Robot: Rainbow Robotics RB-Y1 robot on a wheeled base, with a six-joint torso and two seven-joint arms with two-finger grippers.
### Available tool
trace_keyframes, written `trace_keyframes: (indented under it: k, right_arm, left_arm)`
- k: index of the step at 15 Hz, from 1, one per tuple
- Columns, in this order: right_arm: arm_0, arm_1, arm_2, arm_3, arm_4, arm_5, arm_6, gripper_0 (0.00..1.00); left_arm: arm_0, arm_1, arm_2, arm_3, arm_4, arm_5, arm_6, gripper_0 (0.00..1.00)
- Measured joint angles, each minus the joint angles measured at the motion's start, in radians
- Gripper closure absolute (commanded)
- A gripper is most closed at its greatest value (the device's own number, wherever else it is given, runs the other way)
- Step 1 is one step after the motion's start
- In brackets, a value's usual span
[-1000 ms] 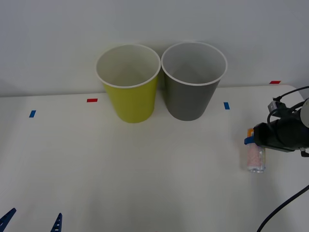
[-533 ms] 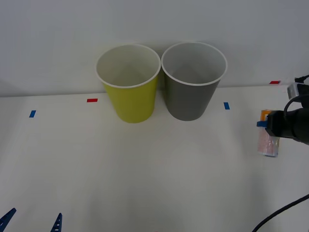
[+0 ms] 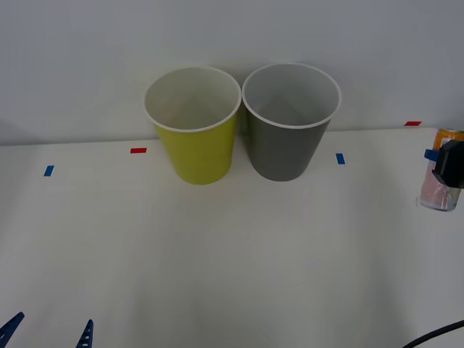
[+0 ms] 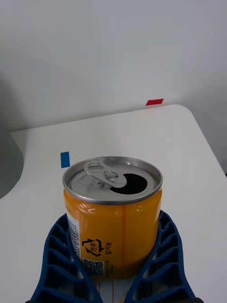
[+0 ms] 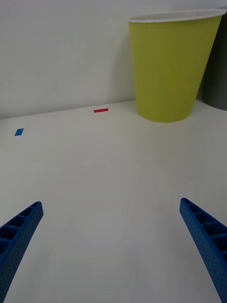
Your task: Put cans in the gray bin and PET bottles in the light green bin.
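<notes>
My right gripper point(image 3: 444, 163) is shut on the can point(image 3: 437, 194) at the far right edge of the table, well to the right of the gray bin point(image 3: 290, 145). In the right wrist view the can point(image 4: 113, 222) shows its orange band and opened silver top between my blue fingers point(image 4: 61, 255). The light green bin point(image 3: 194, 145) stands upright just left of the gray bin, their rims almost touching. My left gripper point(image 3: 49, 330) stays open low at the near left; from its wrist the light green bin point(image 5: 170, 71) stands ahead. No PET bottles are in view.
Small red tape marks point(image 3: 138, 150) and blue tape marks point(image 3: 340, 158) lie on the white table point(image 3: 232, 254) in a row near the bins. A grey wall rises right behind both bins. The table's rounded right corner point(image 4: 189, 113) is close behind the can.
My right gripper has carried the can up off the table and to the right, from beside the blue tape mark out to the view's right edge. The left arm has not moved.
</notes>
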Motion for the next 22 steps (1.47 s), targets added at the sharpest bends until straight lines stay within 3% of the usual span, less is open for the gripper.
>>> trace_keyframes:
  k: [6,17,22]
  right_arm:
    - [-0.027,-0.017,0.058,-0.089,0.092,-0.042,-0.029,0.99]
    - [-0.161,-0.034,0.192,-0.091,0.146,-0.212,-0.103,1.00]
    - [-0.233,-0.074,0.313,0.053,0.160,-0.381,-0.131,1.00]
  left_arm:
    - [0.000,0.000,0.000,0.000,0.000,0.000,0.000,0.00]
    - [0.000,0.000,0.000,0.000,0.000,0.000,0.000,0.00]
    - [0.000,0.000,0.000,0.000,0.000,0.000,0.000,0.00]
